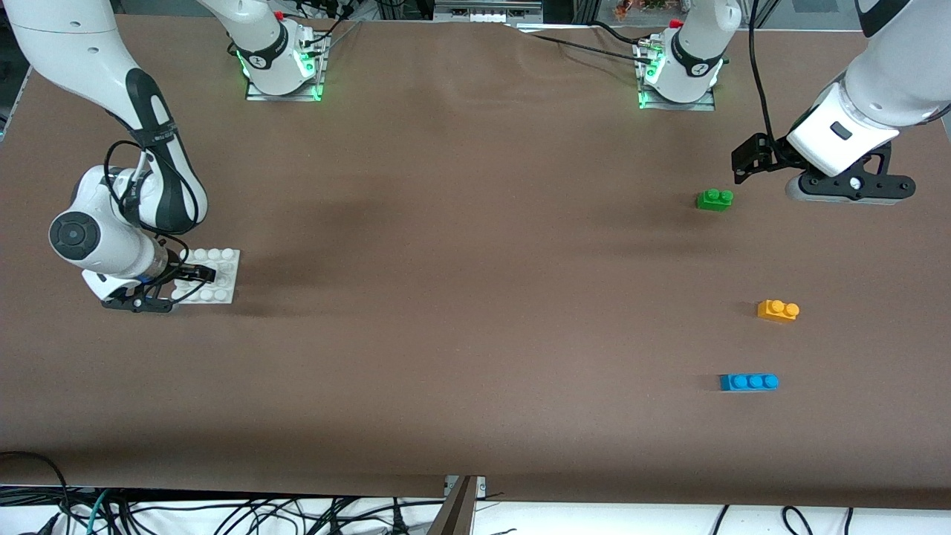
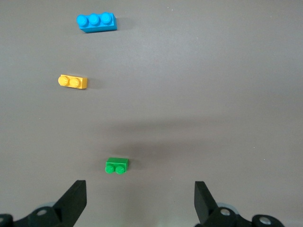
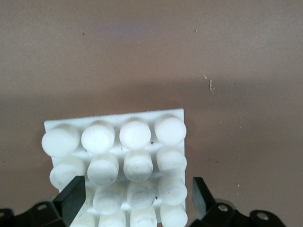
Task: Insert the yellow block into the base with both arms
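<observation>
The yellow block (image 1: pixel 778 310) lies on the brown table toward the left arm's end; it also shows in the left wrist view (image 2: pixel 73 82). The white studded base (image 1: pixel 215 276) lies toward the right arm's end and covers the lower left and middle of the right wrist view (image 3: pixel 113 142). My right gripper (image 1: pixel 174 288) is low over the base, open (image 3: pixel 137 201), one finger over the base's studs and the other just outside its edge. My left gripper (image 1: pixel 851 192) hangs open and empty (image 2: pixel 140 203) above the table beside the green brick, well apart from the yellow block.
A green two-stud brick (image 1: pixel 715 199) (image 2: pixel 116 166) lies farther from the front camera than the yellow block. A blue three-stud brick (image 1: pixel 749 382) (image 2: pixel 97 22) lies nearer. The arm bases (image 1: pixel 282 67) (image 1: pixel 676 74) stand along the table's back edge.
</observation>
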Controlling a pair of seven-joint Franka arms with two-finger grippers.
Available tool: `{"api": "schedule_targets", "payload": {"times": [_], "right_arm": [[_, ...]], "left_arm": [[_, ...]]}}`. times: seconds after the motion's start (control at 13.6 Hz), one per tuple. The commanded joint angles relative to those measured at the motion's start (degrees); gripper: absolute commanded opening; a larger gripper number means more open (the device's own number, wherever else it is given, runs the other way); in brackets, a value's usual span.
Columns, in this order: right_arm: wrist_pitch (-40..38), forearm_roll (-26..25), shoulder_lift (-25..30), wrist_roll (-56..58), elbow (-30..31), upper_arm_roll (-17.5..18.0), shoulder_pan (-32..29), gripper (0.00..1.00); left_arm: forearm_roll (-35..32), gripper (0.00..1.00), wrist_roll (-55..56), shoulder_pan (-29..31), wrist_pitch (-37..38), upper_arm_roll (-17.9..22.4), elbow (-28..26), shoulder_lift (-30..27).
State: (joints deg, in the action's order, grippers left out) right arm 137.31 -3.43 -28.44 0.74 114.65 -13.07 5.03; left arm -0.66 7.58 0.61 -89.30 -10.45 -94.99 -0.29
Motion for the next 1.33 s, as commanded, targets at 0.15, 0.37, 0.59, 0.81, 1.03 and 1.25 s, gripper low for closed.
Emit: {"api": "schedule_targets", "payload": {"times": [0.15, 0.37, 0.59, 0.81, 1.03, 1.25], "right_arm": [[5.51, -0.52, 2.86, 0.75, 6.28, 0.15, -0.37, 1.0], [7.27, -0.52, 2.51, 2.16, 7.34, -0.11, -0.64, 1.0], [9.81, -0.26, 1.2, 2.07, 7.52, -0.02, -0.64, 1.0], [13.76, 0.27, -1.0, 1.2, 7.43, 2.16, -0.55, 1.0], [16.5, 3.15, -2.59, 1.1, 6.82, 5.76, -0.29, 1.0], [16.59, 8.17, -4.25, 0.84, 4.45, 8.76, 1.9, 1.0]], "left_arm": [[1.1, 1.0, 0.94, -0.09, 0.35, 0.17, 0.69, 0.11], [1.01, 1.0, 0.94, -0.09, 0.35, 0.17, 0.69, 0.11], [1.1, 1.0, 0.85, -0.09, 0.35, 0.17, 0.69, 0.11], [1.1, 1.0, 0.77, -0.09, 0.35, 0.08, 0.69, 0.11], [1.1, 1.0, 0.68, -0.09, 0.35, 0.08, 0.69, 0.11], [1.1, 1.0, 0.33, -0.09, 0.35, 0.17, 0.69, 0.2]]}}
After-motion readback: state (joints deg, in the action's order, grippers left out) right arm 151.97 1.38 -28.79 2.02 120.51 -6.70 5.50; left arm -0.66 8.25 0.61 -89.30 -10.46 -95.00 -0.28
